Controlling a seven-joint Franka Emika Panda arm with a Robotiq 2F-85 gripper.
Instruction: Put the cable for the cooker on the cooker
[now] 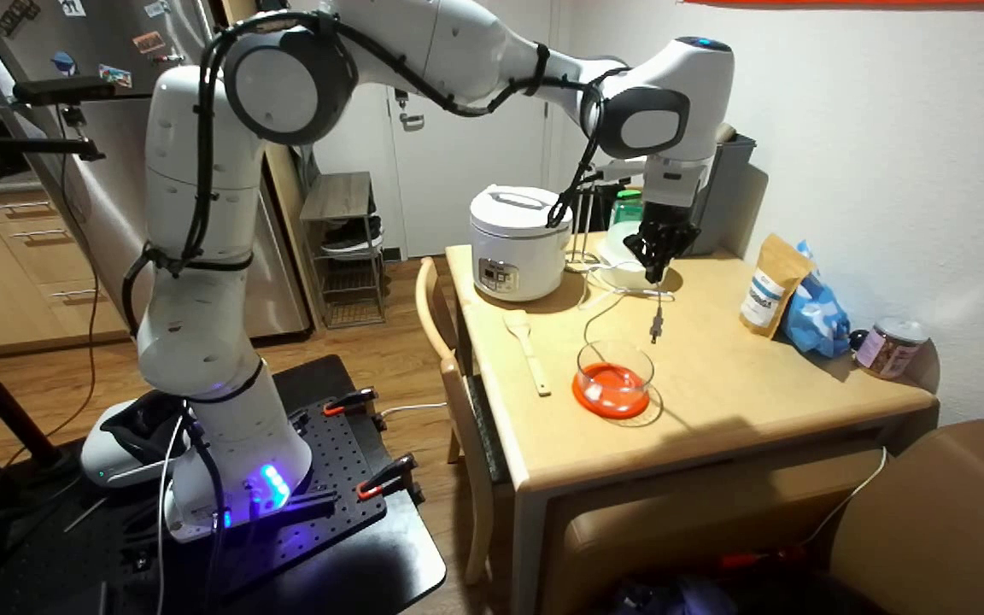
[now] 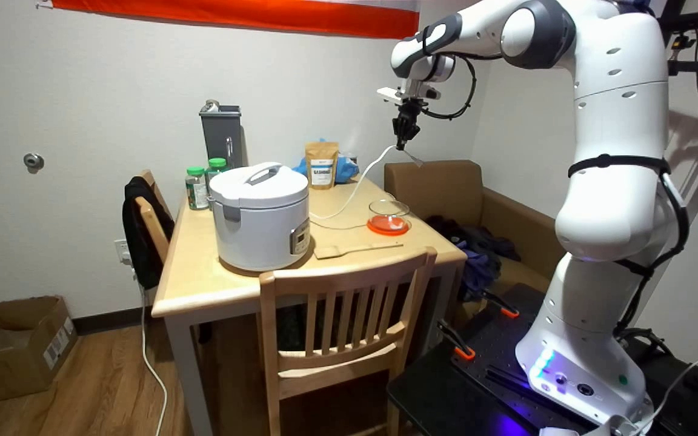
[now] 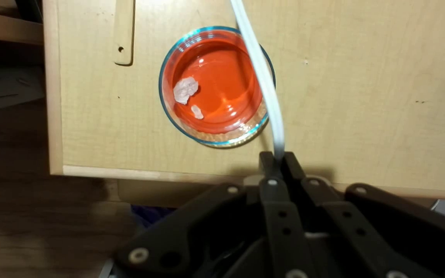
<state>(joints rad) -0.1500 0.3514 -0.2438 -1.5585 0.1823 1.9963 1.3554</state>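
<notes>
The white rounded cooker point(image 1: 516, 248) stands on the table near a corner, lid shut; it also shows in an exterior view point(image 2: 261, 224). It is out of the wrist view. My gripper point(image 3: 277, 157) is shut on the pale cable point(image 3: 263, 73), which runs between the fingertips. In both exterior views the gripper point(image 1: 656, 275) point(image 2: 402, 144) is held above the table, apart from the cooker. The dark plug end point(image 1: 656, 326) hangs below the fingertips. The rest of the cable point(image 2: 358, 184) slopes down to the table towards the cooker. The plug is hidden in the wrist view.
A glass bowl with a red base point(image 1: 616, 393) stands on the table below the cable. A wooden spatula point(image 1: 529, 352) lies between it and the cooker. A brown pouch point(image 1: 767, 290), blue bag point(image 1: 815, 312) and jar point(image 1: 889, 346) stand by the wall. A chair point(image 2: 349, 309) stands at the table.
</notes>
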